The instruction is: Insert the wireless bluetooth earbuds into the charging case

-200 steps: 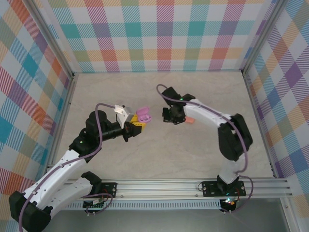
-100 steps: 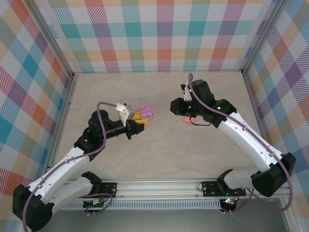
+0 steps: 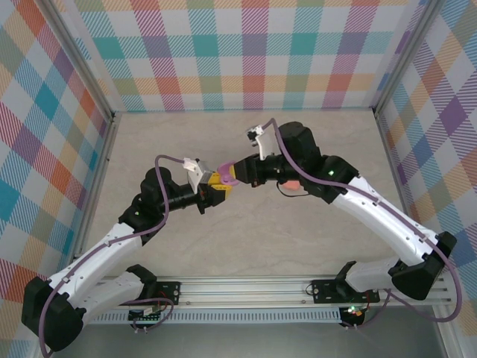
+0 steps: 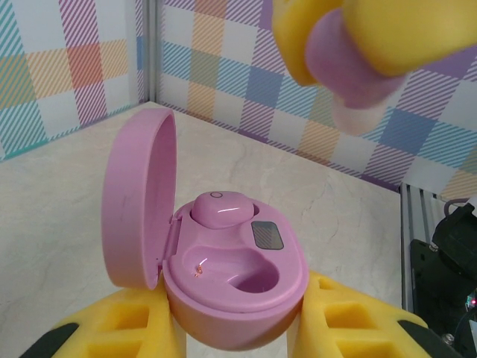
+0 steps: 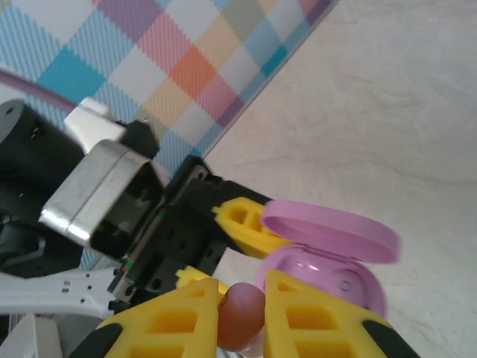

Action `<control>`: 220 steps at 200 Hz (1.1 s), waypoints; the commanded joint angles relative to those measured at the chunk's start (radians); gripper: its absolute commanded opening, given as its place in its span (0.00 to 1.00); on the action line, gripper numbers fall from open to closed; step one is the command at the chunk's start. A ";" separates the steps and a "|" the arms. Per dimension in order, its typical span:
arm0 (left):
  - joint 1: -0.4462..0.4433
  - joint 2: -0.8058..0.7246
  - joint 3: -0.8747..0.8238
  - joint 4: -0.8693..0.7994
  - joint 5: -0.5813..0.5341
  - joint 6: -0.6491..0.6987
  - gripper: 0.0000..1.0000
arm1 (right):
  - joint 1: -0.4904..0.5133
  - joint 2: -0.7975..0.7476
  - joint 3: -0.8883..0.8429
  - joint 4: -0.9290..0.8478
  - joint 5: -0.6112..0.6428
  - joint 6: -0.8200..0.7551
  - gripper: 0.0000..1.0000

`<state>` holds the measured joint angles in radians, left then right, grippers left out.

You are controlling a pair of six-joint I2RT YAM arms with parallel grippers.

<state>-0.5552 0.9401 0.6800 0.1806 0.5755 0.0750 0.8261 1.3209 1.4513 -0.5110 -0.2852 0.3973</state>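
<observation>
Fingers [image 5: 173, 319] of bright yellow on the right hand [image 5: 241, 292] pinch a pink earbud [image 5: 240, 322], a smooth little pebble, just above the open charging case [image 4: 238, 280]. That case is glossy pink and rounded, its lid standing up on the hinge. The left hand [image 3: 216, 188] clamps it from both sides over the middle of the tabletop [image 3: 186, 142]. A second earbud [image 4: 221, 210], the same glossy colour, already sits in the far well, and the near well [image 4: 253, 274] gapes open. A salmon-orange item [image 3: 293, 184] peeks out beside the right arm.
</observation>
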 commanded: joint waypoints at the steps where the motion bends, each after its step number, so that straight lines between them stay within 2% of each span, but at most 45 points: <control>1: -0.005 -0.028 0.017 0.025 0.023 0.014 0.14 | 0.020 0.042 0.037 0.027 -0.053 -0.092 0.18; 50: -0.005 -0.040 0.019 0.015 0.024 0.017 0.14 | 0.050 0.114 0.071 -0.008 -0.036 -0.163 0.18; 143: -0.005 -0.047 0.019 0.010 0.024 0.020 0.14 | 0.051 0.110 0.042 -0.020 0.012 -0.206 0.19; 166: -0.005 -0.047 0.021 0.011 0.026 0.020 0.14 | 0.051 0.104 0.031 -0.017 0.024 -0.197 0.24; 183: -0.005 -0.046 0.024 0.011 0.030 0.019 0.14 | 0.051 0.100 0.030 -0.017 0.031 -0.190 0.34; 220: -0.005 -0.046 0.025 0.010 0.031 0.019 0.14 | 0.051 0.081 0.032 -0.009 0.053 -0.187 0.34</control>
<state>-0.5552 0.9123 0.6800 0.1593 0.5827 0.0753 0.8776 1.4330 1.4887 -0.5247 -0.2657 0.2192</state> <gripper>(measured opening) 0.313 0.344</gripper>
